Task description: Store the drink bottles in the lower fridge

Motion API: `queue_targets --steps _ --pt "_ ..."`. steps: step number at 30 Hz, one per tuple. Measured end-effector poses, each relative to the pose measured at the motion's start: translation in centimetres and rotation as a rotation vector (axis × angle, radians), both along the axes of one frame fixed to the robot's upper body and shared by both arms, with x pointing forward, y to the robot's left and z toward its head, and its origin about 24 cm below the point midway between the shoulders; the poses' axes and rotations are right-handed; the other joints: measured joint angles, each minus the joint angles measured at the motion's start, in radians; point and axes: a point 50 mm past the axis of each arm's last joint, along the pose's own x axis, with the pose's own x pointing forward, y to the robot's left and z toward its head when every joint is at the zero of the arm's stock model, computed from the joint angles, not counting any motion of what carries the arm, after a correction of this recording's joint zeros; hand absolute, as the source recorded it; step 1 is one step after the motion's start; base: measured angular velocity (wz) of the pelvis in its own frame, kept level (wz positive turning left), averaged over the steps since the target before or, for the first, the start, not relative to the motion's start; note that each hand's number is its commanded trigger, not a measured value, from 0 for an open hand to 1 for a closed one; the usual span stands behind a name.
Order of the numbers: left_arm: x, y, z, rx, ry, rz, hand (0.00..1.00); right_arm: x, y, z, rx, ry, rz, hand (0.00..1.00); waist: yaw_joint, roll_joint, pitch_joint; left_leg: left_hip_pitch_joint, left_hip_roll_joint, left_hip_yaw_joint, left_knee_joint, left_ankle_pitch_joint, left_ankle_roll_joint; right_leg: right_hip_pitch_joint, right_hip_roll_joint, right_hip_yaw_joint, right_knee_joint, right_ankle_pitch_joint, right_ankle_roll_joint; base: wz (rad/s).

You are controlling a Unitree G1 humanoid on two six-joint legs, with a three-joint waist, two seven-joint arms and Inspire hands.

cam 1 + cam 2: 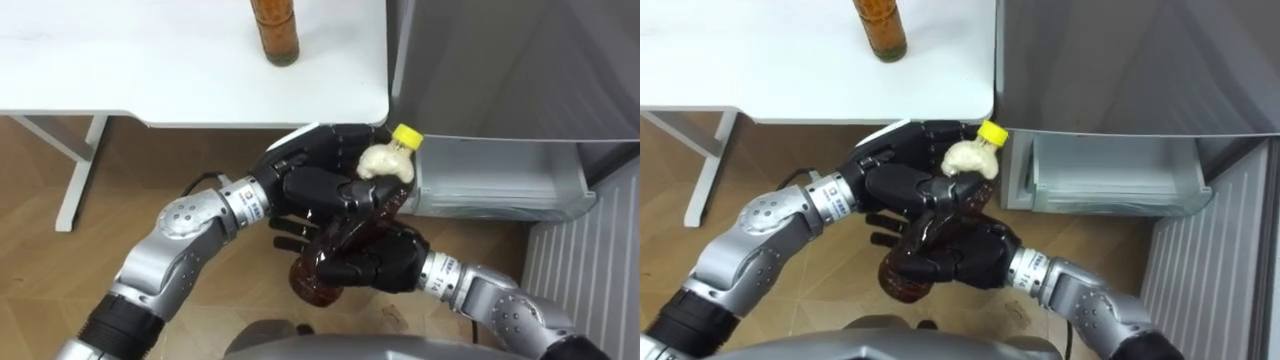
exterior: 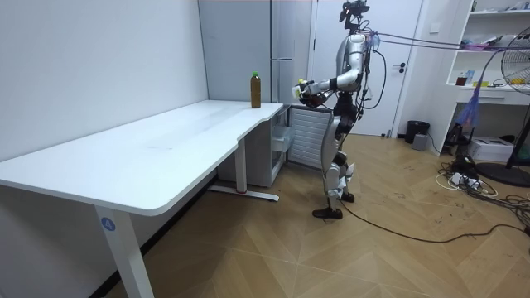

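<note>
We find left robot hand (image 1: 310,185) clamped on one dark bottle (image 1: 388,162) and right robot hand open beside it, near the open fridge drawer (image 1: 500,182).

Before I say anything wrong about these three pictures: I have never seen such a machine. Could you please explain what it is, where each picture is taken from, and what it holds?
It is a humanoid robot standing on two legs, with two black hands. Two pictures come from the camera in its head, looking down; the third comes from a camera standing in the room. The left hand grips a dark brown drink bottle with a yellow cap, fingers curled round it. A second brown bottle stands on the white table. Beside the table is the grey fridge, its lower drawer open.
</note>
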Motion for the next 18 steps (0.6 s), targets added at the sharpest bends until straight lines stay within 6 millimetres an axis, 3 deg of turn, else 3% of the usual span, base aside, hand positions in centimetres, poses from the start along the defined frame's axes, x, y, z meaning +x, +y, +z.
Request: queue_targets --steps 1,2,3,18 --pt "0.01 0.03 0.00 -0.001 0.002 0.005 1.00 0.01 0.02 0.00 0.003 0.005 -0.006 0.00 0.005 0.000 0.0000 0.004 0.000 -0.001 0.000 0.000 0.000 0.000 0.000 0.003 -0.001 0.000 0.000 0.00" --pt "0.08 0.05 0.06 -0.006 -0.001 0.016 1.00 0.04 0.12 0.05 0.019 0.014 -0.017 0.89 0.009 0.001 -0.0006 0.004 0.000 -0.001 0.000 0.000 0.000 0.000 0.000 0.000 0.000 0.000 0.000 0.00" --pt "0.12 0.07 0.10 -0.008 -0.003 0.022 1.00 0.06 0.18 0.07 0.025 0.017 -0.022 1.00 0.010 0.002 -0.0009 0.004 0.001 -0.001 -0.001 0.000 0.000 0.000 0.001 -0.001 0.000 0.000 0.000 0.00" --pt "0.65 0.65 0.37 0.018 -0.028 0.113 1.00 0.11 0.62 -0.18 -0.015 0.063 -0.075 1.00 0.011 0.006 -0.0036 0.006 0.002 0.000 -0.002 0.000 0.000 0.000 0.001 -0.002 0.005 0.000 0.000 0.00"
